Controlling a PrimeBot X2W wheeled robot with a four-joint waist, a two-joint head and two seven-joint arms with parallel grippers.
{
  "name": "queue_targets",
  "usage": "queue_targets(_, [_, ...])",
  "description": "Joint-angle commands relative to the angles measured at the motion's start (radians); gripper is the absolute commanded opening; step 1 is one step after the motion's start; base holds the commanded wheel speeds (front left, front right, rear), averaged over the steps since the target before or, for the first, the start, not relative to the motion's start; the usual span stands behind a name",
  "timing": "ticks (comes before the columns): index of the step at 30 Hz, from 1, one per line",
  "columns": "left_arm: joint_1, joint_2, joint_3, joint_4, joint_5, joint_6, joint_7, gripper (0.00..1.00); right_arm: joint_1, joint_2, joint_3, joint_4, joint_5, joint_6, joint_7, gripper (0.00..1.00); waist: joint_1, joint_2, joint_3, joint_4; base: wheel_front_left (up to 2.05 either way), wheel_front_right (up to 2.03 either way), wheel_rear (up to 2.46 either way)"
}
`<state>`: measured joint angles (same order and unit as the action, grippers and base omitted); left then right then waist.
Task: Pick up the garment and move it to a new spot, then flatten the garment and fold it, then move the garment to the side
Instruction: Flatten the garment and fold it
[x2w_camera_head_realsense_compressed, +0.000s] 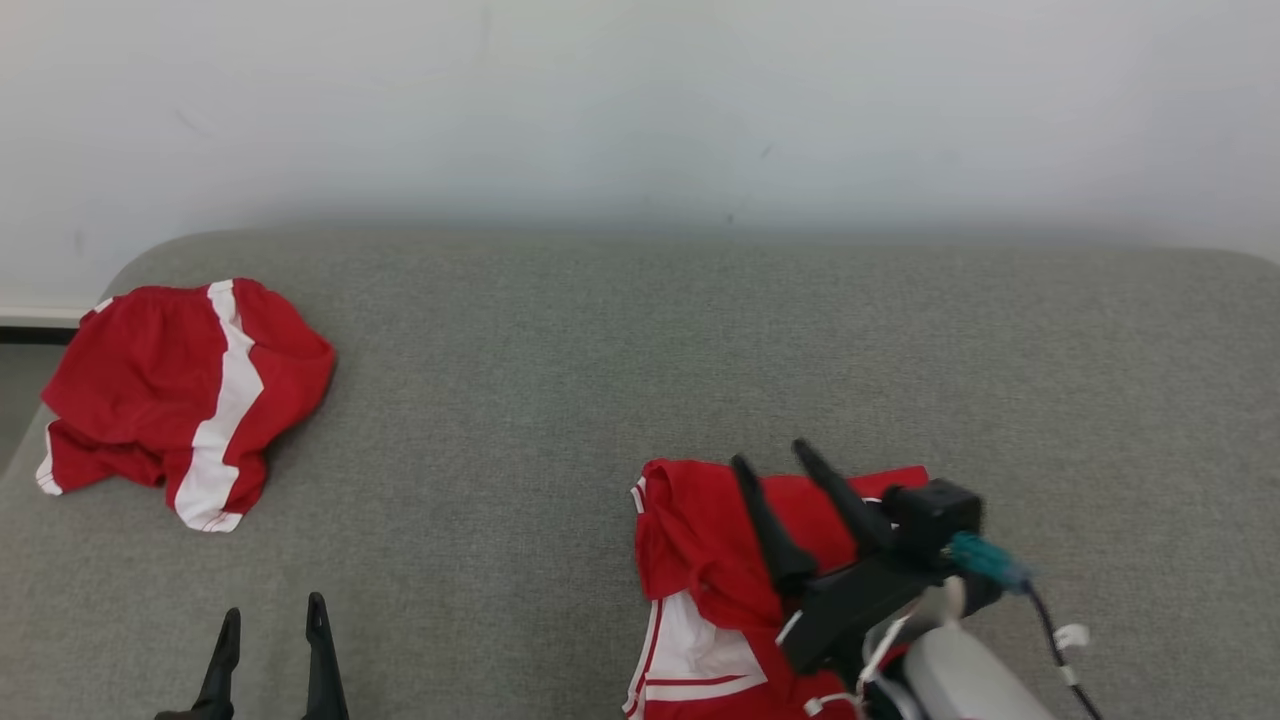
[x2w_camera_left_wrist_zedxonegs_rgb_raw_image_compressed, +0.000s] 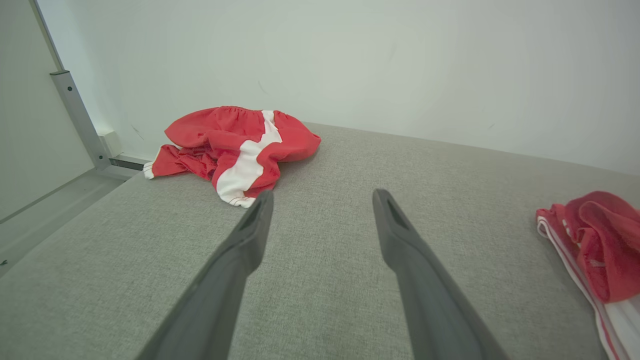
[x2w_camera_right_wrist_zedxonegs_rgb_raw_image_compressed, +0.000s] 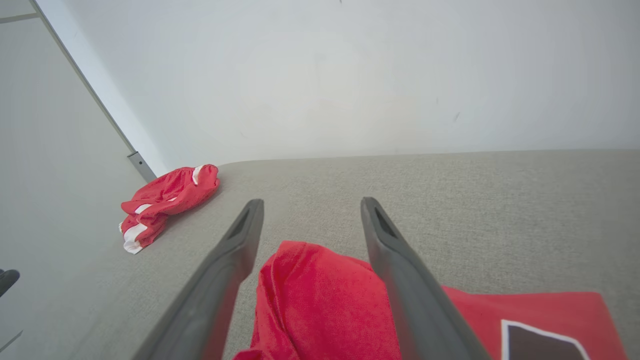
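Grey padded surface (x2w_camera_head_realsense_compressed: 600, 350) — right hand (x2w_camera_head_realsense_compressed: 772, 455) splayed wide over the red garment (x2w_camera_head_realsense_compressed: 700, 540), gripping nothing

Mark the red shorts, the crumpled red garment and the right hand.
red shorts (x2w_camera_head_realsense_compressed: 140, 370), head view, left red panel
crumpled red garment (x2w_camera_head_realsense_compressed: 690, 530), head view, bunched fold
right hand (x2w_camera_head_realsense_compressed: 769, 454), head view, between fingertips

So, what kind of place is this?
Likely an indoor lab or test room: a grey fabric-covered surface against a bare white wall, with red shorts and another red garment lying on it.
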<state>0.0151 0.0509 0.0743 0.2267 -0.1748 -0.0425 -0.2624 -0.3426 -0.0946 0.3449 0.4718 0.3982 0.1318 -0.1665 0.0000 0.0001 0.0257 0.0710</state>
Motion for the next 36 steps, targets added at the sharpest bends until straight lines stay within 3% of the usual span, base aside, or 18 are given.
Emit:
queue_targets(1, [0.012, -0.001, 0.004, -0.004, -0.002, 0.005, -0.003, 1.00, 0.007, -0.021, -0.021, -0.031, -0.012, -0.003, -0.014, 1.00, 0.0000, -0.0001, -0.010, -0.018, 0.00, 0.00, 0.00])
queue_targets(10, [0.029, -0.001, 0.019, -0.019, 0.010, 0.000, -0.003, 1.00, 0.093, -0.080, -0.170, -0.184, -0.043, -0.003, -0.033, 1.00, 0.0000, -0.0001, -0.022, -0.053, 0.00, 0.00, 0.00])
queue_targets(21, [0.051, -0.001, 0.030, -0.042, 0.029, -0.008, -0.003, 1.00, 0.281, -0.058, -0.339, -0.303, -0.069, -0.003, -0.059, 1.00, 0.0000, -0.0001, -0.035, -0.078, 0.00, 0.00, 0.00])
queue_targets(36, [0.095, -0.001, 0.038, -0.094, 0.062, -0.014, -0.003, 1.00, 0.403, -0.026, -0.367, -0.323, -0.095, -0.003, -0.099, 1.00, 0.0000, -0.0001, -0.051, -0.107, 0.00, 0.00, 0.00])
